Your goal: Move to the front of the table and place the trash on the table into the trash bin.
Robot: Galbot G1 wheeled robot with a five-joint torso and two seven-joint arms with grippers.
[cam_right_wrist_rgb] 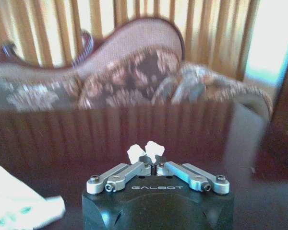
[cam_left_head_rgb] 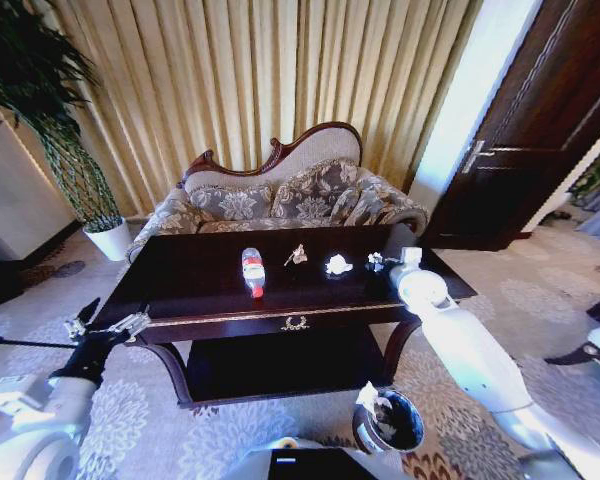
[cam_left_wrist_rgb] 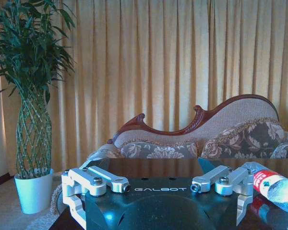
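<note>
a: which arm's nearer the stuff on the big dark reddish-brown glossy wooden table [cam_left_head_rgb: 190, 285] w/ the gold trim?

b: the right one. right gripper [cam_left_head_rgb: 378, 263] is out over the far right part of the top, and its wrist cam shows the fingers pinched narrow on a small white crumpled paper wad [cam_right_wrist_rgb: 145, 149], bits poking out past the tips. so it's holding one piece already, i'd say.

a: and the bin?

b: small round dark shiny-metal trash bin [cam_left_head_rgb: 389, 421] sits on the carpet at the table's front right, well below and back toward the robot from that gripper. so the wad has to come back over the front edge and down. there's white crumpled stuff in it already, prob. paper.

a: what's left on top?

b: clear plastic bottle w/ red-and-white label and red cap [cam_left_head_rgb: 252, 271] lies on its side mid-table, long axis running front to back, cap toward the robot. then a small greyish crumpled wrapper [cam_left_head_rgb: 297, 254] and another white paper wad [cam_left_head_rgb: 338, 264], just left of the right gripper.

a: left arm?

b: left gripper [cam_left_head_rgb: 108, 326] hangs off the table's front left corner, fingers spread wide, nothing in them. bottle lies to its right and farther in.
</note>
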